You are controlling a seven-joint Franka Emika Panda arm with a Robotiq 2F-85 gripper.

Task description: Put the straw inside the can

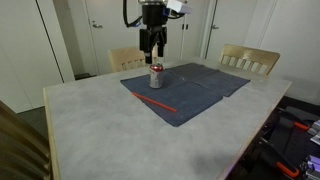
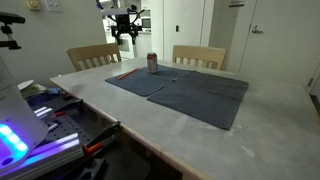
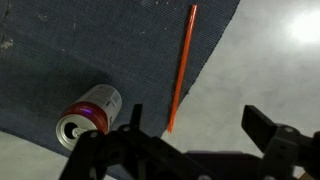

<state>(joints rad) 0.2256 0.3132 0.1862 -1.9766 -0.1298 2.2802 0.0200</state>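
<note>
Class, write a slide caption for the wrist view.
Open pincer hovers over an upright can and a straw lying on a dark cloth.

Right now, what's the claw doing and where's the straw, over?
Claw open, empty, high over the blue cloth. Straw flat on the cloth, near the upright can. Nothing blocking it.
</note>
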